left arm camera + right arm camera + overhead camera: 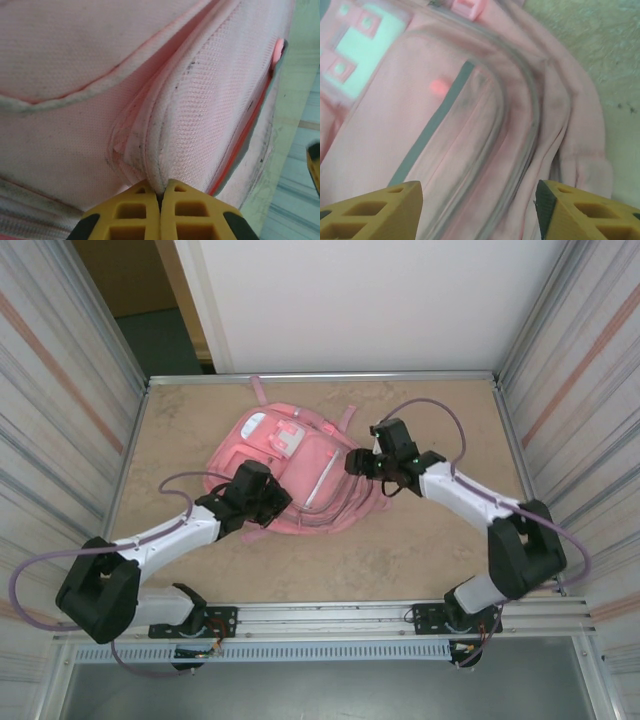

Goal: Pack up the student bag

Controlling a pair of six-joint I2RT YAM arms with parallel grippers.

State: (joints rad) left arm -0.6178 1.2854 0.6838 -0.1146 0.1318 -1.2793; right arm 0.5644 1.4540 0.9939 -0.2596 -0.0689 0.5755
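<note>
Your left gripper (160, 196) is pinching piped seam of student bag (300, 480), fingers clenched on fabric. Your right gripper (479, 202) is hovering over bag, fingers spread, grasping nothing.

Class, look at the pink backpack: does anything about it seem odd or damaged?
The backpack has dark grubby smudges along its seams, and the left pincer pinches one edge into a raised ridge.

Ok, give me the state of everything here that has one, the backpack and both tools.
Large pink fabric backpack: lying flat on tan table, front up.
Left tool: shut, pinching a backpack seam fold.
Right tool: open, over the backpack, holding nothing.
</note>
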